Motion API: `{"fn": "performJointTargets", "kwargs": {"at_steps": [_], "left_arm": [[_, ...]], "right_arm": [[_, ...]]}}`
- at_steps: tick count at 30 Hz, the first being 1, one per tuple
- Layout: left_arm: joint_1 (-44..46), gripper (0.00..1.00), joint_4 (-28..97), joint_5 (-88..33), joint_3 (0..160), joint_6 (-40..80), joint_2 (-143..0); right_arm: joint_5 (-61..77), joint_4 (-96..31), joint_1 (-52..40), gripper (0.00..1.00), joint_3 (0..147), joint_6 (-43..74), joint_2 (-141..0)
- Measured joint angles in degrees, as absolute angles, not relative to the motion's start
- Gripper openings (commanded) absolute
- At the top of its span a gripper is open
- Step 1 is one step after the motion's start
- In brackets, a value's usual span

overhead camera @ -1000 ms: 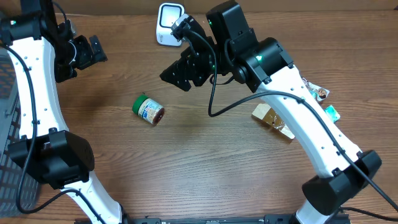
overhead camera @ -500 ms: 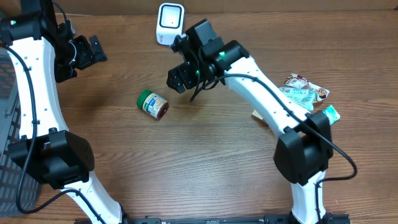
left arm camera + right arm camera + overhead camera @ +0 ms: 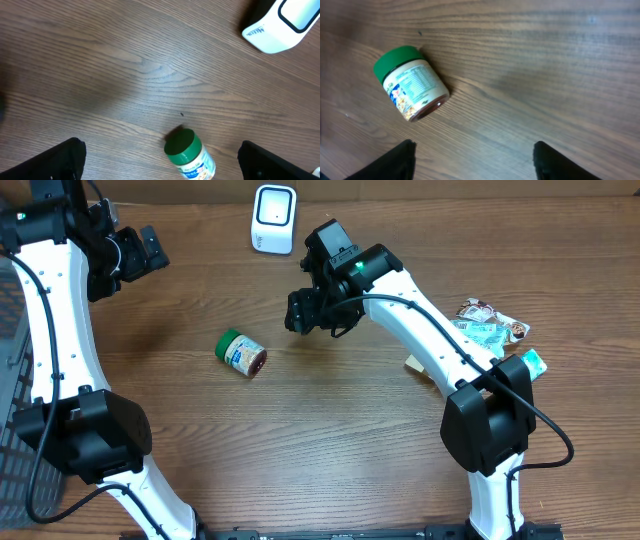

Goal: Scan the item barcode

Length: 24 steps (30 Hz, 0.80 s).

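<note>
A small jar [image 3: 240, 353] with a green lid lies on its side on the brown wooden surface [image 3: 300, 440], its lid turned toward the back left and its printed label facing up; nothing touches it. The right claw [image 3: 310, 315] hangs just to the right of the jar and a little behind it, released, its two dark fingers spread wide with only bare wood between them in the right wrist view; there the jar sits off to the upper left, clear of both fingers. The left claw [image 3: 130, 258] is well apart from the jar, behind it and to the left, also released with nothing in it. A white scanner [image 3: 272, 218] stands behind the jar, near the back edge. Some crumpled snack packets [image 3: 490, 325] lie far to the right of the jar.
</note>
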State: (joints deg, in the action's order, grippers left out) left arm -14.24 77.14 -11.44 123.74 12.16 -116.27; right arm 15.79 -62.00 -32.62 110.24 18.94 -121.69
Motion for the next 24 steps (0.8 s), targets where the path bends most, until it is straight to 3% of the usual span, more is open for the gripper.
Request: {"fn": "performJointTargets", "kwargs": {"at_steps": [2, 4, 5, 13, 16, 24], "left_arm": [[-14.2, 0.34, 77.2, -12.0, 123.7, 11.5, -116.3], [-13.6, 0.11, 77.8, -12.4, 123.7, 9.8, -116.3], [-13.5, 0.06, 77.8, -12.4, 123.7, 9.1, -116.3], [-11.0, 0.04, 76.3, -13.1, 117.5, 0.1, -119.0], [-11.1, 0.04, 73.5, -14.3, 113.3, -3.7, -121.6], [-11.1, 0.04, 65.0, -21.4, 105.2, -11.0, -125.4]], "right_arm": [[15.6, -62.0, -33.1, 0.56, 110.2, 20.5, -121.8], [15.6, -60.9, -34.2, 0.55, 110.2, 22.0, -122.1], [15.6, -60.6, -34.5, 0.55, 110.2, 22.4, -122.3], [14.1, -60.1, -35.9, 0.55, 110.2, 27.0, -124.4], [13.7, -60.2, -35.0, 0.4, 110.2, 28.0, -124.4], [12.8, -57.2, -34.3, 0.21, 110.2, 32.1, -124.5]]}}
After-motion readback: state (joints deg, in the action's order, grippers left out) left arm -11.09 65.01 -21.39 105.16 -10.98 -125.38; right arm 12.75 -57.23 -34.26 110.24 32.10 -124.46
